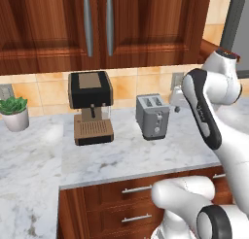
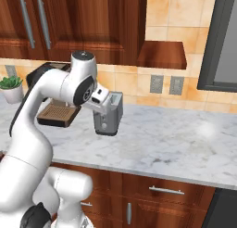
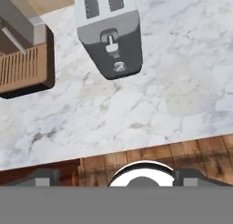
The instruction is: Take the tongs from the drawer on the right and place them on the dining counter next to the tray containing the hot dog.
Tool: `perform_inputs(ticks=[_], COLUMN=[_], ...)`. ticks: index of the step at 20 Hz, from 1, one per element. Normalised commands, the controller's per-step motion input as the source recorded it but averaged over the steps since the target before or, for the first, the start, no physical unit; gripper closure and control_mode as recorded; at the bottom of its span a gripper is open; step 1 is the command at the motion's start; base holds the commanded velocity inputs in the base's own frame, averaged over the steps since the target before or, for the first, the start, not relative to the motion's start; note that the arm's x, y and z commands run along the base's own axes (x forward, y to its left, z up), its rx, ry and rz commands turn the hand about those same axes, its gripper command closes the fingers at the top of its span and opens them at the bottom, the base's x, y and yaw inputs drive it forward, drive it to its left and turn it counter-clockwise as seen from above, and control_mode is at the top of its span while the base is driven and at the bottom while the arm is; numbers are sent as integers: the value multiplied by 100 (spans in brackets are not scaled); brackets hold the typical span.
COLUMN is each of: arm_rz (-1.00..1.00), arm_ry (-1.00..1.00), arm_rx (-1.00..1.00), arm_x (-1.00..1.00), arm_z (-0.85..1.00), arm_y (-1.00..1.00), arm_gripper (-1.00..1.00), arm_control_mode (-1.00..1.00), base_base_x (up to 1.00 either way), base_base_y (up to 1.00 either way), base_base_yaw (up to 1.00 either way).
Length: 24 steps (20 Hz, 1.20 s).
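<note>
Hand view, fingers [image 3: 116, 178] spread wide, holding nothing, above marble counter [image 3: 136, 109] near toaster [image 3: 109, 32]

Counter [image 2: 185, 143]: toaster [image 1: 152, 116] and coffee machine [image 1: 91, 107] block back edge, plant [image 1: 14, 112] far-left back corner. Front edge and right stretch free for passing.

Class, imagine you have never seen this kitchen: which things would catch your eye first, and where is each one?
The white robot arm dominates, rising over the marbled counter with its gripper open above the counter's front edge. Behind it stand a grey toaster and, to that toaster's left, a black and tan coffee machine against the tiled wall. A small potted plant sits at the far left.
</note>
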Motion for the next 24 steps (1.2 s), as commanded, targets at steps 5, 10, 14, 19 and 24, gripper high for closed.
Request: perform_inputs(ticks=[5, 10, 14, 19, 24], arm_rz=[-22, -21, -25, -30, -34], arm_ry=[-1, -3, -6, -3, -12], arm_rx=[15, 14, 19, 23, 26], arm_x=[-83, -90, -92, -59, -32], arm_z=[-40, -53, -58, -47, -43], arm_y=[-58, -69, -86, -86, -62], arm_gripper=[-100, -100, -100, -100, -100], arm_control_mode=[-100, -100, -100, -100, -100], base_base_x=[0, 0, 0, 0, 0], base_base_y=[0, 0, 0, 0, 0], base_base_yaw=[0, 0, 0, 0, 0])
